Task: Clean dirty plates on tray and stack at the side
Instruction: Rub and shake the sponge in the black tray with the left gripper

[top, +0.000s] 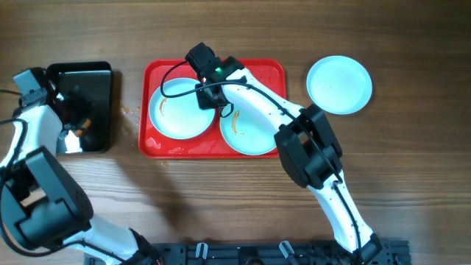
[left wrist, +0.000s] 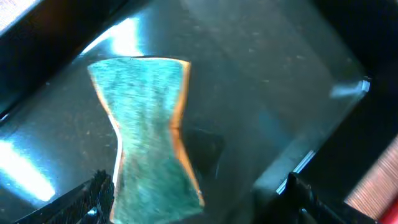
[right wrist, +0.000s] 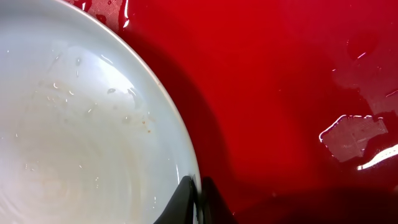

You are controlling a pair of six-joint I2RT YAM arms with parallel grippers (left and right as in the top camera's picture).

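Wrist views alone show right jaws pinching a plate (right wrist: 74, 124), left jaws spread above a sponge (left wrist: 148, 134).

- A robotics lab bench rather than a home kitchen: a white-and-black left arm (top: 40, 199) and right arm (top: 324, 158) reach over a plain wooden table (top: 412, 162).
- Both arms rise from a black mounting rail (top: 294, 252) along the table's near edge.
- A loose black cable (top: 163, 87) loops beside the right gripper (right wrist: 198, 199).
- Washing-up is staged as a test: a wet red tray (right wrist: 280, 74) lies under that gripper, with a pale plate (right wrist: 74, 124) at its fingertips.
- Under the left gripper (left wrist: 199, 196), a green sponge (left wrist: 149, 143) lies in a wet black pan (left wrist: 267, 81).
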